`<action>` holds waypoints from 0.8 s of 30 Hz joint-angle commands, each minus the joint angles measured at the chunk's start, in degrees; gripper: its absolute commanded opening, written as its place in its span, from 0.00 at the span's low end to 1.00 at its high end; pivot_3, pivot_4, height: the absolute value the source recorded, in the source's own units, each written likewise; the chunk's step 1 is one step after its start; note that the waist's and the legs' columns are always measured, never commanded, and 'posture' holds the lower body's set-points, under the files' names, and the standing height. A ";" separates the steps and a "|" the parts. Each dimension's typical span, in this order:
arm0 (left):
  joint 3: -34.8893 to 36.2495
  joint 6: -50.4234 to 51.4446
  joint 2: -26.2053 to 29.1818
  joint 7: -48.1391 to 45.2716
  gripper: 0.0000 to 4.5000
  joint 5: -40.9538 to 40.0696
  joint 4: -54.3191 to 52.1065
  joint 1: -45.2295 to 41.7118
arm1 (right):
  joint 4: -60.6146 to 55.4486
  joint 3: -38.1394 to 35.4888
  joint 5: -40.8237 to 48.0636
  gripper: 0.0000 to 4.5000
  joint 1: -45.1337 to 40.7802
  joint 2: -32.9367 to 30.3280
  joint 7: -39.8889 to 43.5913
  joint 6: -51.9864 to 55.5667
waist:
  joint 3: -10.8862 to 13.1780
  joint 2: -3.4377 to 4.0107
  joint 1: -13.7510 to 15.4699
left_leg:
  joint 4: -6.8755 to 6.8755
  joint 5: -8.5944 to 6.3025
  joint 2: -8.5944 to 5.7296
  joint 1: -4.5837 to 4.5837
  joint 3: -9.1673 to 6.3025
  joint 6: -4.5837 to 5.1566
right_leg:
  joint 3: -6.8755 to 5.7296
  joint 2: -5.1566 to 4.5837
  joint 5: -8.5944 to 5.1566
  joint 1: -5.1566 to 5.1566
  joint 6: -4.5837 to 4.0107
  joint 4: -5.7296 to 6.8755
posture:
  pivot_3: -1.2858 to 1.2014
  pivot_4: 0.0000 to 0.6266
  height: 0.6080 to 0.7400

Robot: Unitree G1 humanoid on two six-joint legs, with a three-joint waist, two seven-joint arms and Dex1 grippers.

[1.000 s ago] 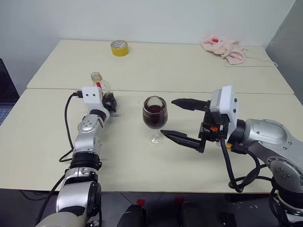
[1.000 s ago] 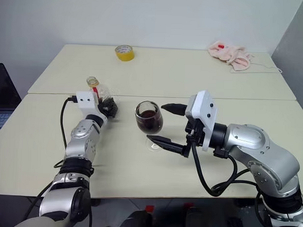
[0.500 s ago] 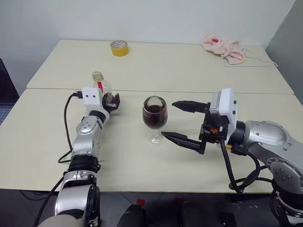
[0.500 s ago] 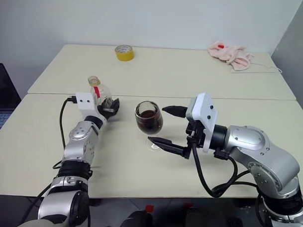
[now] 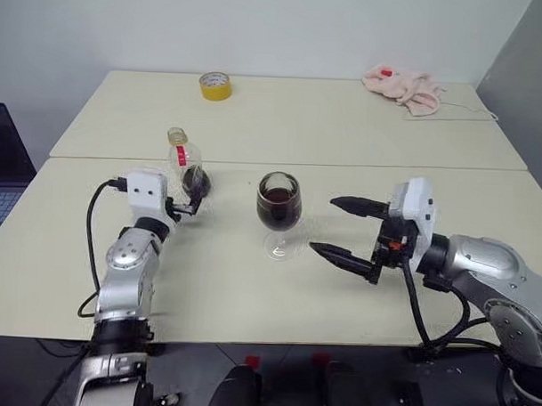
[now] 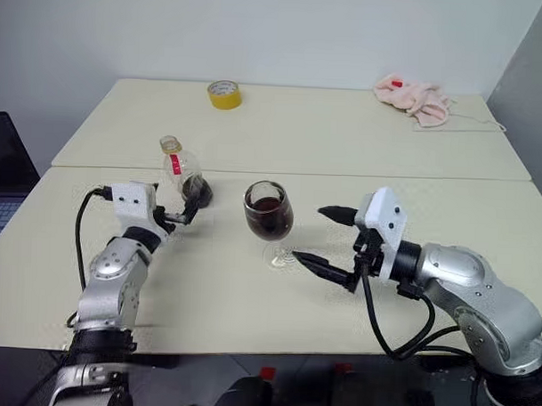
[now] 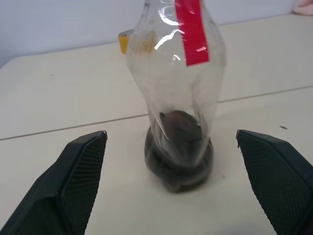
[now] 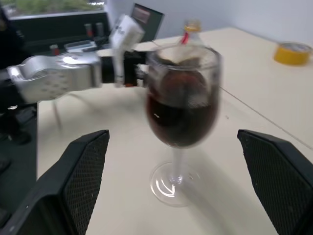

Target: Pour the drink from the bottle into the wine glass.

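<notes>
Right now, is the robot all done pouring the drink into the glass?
Pretty much. The wine glass holds dark drink, about half its bowl. The bottle stands upright on the table with just a little dark liquid at the bottom. Nothing is in hand: the left gripper is open near the bottle, and the right gripper is open beside the glass. Little seems left.

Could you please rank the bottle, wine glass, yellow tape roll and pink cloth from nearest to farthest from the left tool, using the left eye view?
1. Bottle, just ahead of the left tool.
2. Wine glass, to its right.
3. Yellow tape roll, far table.
4. Pink cloth, far right corner.
</notes>
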 commanded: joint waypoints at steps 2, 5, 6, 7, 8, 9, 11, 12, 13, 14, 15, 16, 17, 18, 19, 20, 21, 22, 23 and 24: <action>0.32 6.01 0.12 0.18 1.00 -2.26 -13.06 4.81 | 3.47 -4.34 -2.86 1.00 4.07 2.42 -1.33 -5.87 | 0.00 0.01 0.13 | -0.01 0.00 0.02 0.01 0.00 0.00 | 0.01 0.01 0.00 0.01 0.00 -0.01 | 0.52 0.24 1.00; -0.32 8.80 -0.78 1.42 1.00 -1.99 -18.38 8.42 | 6.31 -4.34 -5.36 1.00 7.05 5.42 -2.43 -9.53 | -0.01 0.00 0.12 | -0.06 0.00 0.05 0.06 0.06 0.01 | 0.04 0.04 0.00 0.07 0.00 -0.07 | 0.52 0.24 1.00; -0.34 9.71 -1.18 2.15 1.00 -1.73 -19.43 9.13 | 6.95 -4.01 -6.45 1.00 7.74 6.10 -2.48 -10.75 | -0.01 0.00 0.13 | -0.07 0.00 0.04 0.08 0.07 0.01 | 0.06 0.04 0.00 0.07 0.00 -0.08 | 0.52 0.24 1.00; -0.50 10.33 -1.74 2.79 1.00 -1.48 -20.51 9.94 | 8.45 -3.39 -8.76 1.00 9.07 8.31 -4.05 -13.55 | -0.01 0.00 0.16 | -0.07 0.00 0.04 0.09 0.07 0.01 | 0.06 0.04 0.00 0.09 0.00 -0.07 | 0.52 0.24 1.00; -0.67 10.12 -3.09 3.60 1.00 -1.64 -22.20 11.21 | 10.34 -2.87 -11.06 1.00 10.28 11.28 -6.27 -16.73 | -0.06 -0.05 0.18 | -0.07 0.00 0.04 0.10 0.07 0.01 | 0.06 0.04 0.00 0.09 0.00 -0.08 | 0.52 0.24 1.00; -0.79 9.93 -4.01 4.08 1.00 -1.82 -23.39 12.03 | 11.66 -2.60 -12.72 1.00 11.04 13.46 -7.72 -19.02 | -0.06 -0.04 0.18 | -0.09 0.00 0.07 0.14 0.05 0.01 | 0.04 0.06 0.00 0.12 0.00 -0.09 | 0.52 0.24 1.00; -0.93 8.23 -4.85 4.76 1.00 -0.95 -24.09 12.69 | 15.78 -3.59 -16.01 1.00 10.56 19.12 -12.80 -23.90 | -0.05 -0.03 0.16 | -0.13 0.00 0.05 0.18 0.09 0.01 | 0.08 0.05 0.00 0.14 0.00 -0.12 | 0.52 0.24 1.00; -0.73 8.45 -5.23 5.18 1.00 -0.96 -23.90 12.65 | 18.31 -4.76 -17.56 1.00 9.54 22.34 -16.74 -26.03 | -0.05 -0.03 0.14 | -0.10 0.00 0.06 0.18 0.09 0.00 | 0.08 0.06 0.00 0.15 0.00 -0.10 | 0.52 0.24 1.00; -0.60 8.67 -5.54 5.40 1.00 -1.08 -23.71 12.64 | 20.02 -5.28 -18.59 1.00 8.99 24.56 -19.03 -27.58 | -0.07 -0.01 0.12 | -0.11 0.00 0.06 0.19 0.09 0.00 | 0.08 0.06 0.00 0.14 0.00 -0.09 | 0.52 0.24 1.00; -0.53 8.96 -5.75 5.55 1.00 -1.25 -23.55 12.59 | 21.10 -5.54 -19.33 1.00 8.63 25.90 -20.15 -28.59 | -0.08 0.03 0.13 | -0.12 0.00 0.08 0.21 0.09 0.00 | 0.08 0.08 0.00 0.14 0.00 -0.07 | 0.52 0.24 1.00; -0.52 8.42 -5.91 5.51 1.00 -1.37 -23.40 12.59 | 22.28 -4.80 -21.54 1.00 8.61 26.65 -20.53 -31.19 | -0.10 0.06 0.13 | -0.12 0.00 0.06 0.21 0.09 0.00 | 0.09 0.08 0.00 0.14 0.00 -0.07 | 0.52 0.24 1.00; -0.54 7.26 -6.20 5.38 1.00 -1.52 -23.37 12.71 | 23.60 -4.46 -22.94 1.00 8.69 27.69 -21.20 -33.33 | -0.09 0.06 0.12 | -0.12 0.00 0.04 0.21 0.11 0.00 | 0.11 0.06 0.00 0.13 -0.01 -0.07 | 0.52 0.24 1.00; -0.67 6.40 -6.33 5.26 1.00 -1.46 -23.41 12.89 | 24.91 -4.27 -24.02 1.00 8.71 28.56 -21.84 -35.15 | -0.09 0.06 0.10 | -0.14 0.00 0.04 0.20 0.12 0.00 | 0.10 0.06 0.00 0.13 -0.01 -0.11 | 0.52 0.24 1.00; -0.76 5.82 -6.42 5.18 1.00 -1.40 -23.43 13.02 | 25.84 -4.22 -24.68 1.00 8.71 29.18 -22.26 -36.40 | -0.10 0.06 0.08 | -0.14 0.00 0.05 0.19 0.11 -0.01 | 0.09 0.06 0.00 0.13 -0.01 -0.13 | 0.52 0.24 1.00; -0.86 5.52 -6.47 5.09 1.00 -1.37 -23.44 13.17 | 26.54 -4.13 -24.89 1.00 8.75 29.46 -22.08 -37.20 | -0.09 0.06 0.07 | -0.15 0.00 0.04 0.20 0.12 -0.01 | 0.10 0.06 0.00 0.13 -0.01 -0.14 | 0.52 0.24 1.00; -0.92 5.36 -6.48 5.02 1.00 -1.34 -23.40 13.26 | 27.01 -4.04 -25.13 1.00 8.75 29.58 -21.77 -37.86 | -0.09 0.07 0.07 | -0.15 0.00 0.05 0.20 0.12 -0.01 | 0.10 0.06 0.00 0.13 -0.01 -0.15 | 0.52 0.24 1.00; -0.94 5.02 -6.74 5.06 1.00 -1.43 -23.62 13.77 | 27.88 -4.02 -25.66 1.00 8.68 29.39 -21.39 -38.71 | -0.09 0.07 0.07 | -0.15 0.00 0.05 0.20 0.12 -0.01 | 0.11 0.06 0.00 0.13 -0.01 -0.14 | 0.52 0.24 1.00; -0.90 5.22 -7.08 5.13 1.00 -1.78 -23.81 14.31 | 28.76 -3.93 -26.48 1.00 8.46 28.87 -20.99 -39.74 | -0.10 0.08 0.06 | -0.15 0.00 0.05 0.21 0.12 -0.01 | 0.11 0.06 0.00 0.13 -0.01 -0.13 | 0.52 0.24 1.00; -0.95 4.99 -7.32 4.94 1.00 -2.15 -23.88 14.85 | 29.55 -4.07 -26.64 1.00 8.14 28.57 -20.67 -40.16 | -0.10 0.09 0.06 | -0.15 0.00 0.06 0.22 0.13 -0.01 | 0.12 0.07 0.00 0.14 -0.01 -0.13 | 0.52 0.24 1.00; -0.99 4.82 -7.48 4.77 1.00 -2.38 -23.91 15.19 | 30.11 -4.18 -26.68 1.00 7.91 28.38 -20.44 -40.46 | -0.11 0.09 0.06 | -0.15 0.00 0.05 0.23 0.13 -0.01 | 0.12 0.07 0.00 0.14 -0.01 -0.13 | 0.52 0.24 1.00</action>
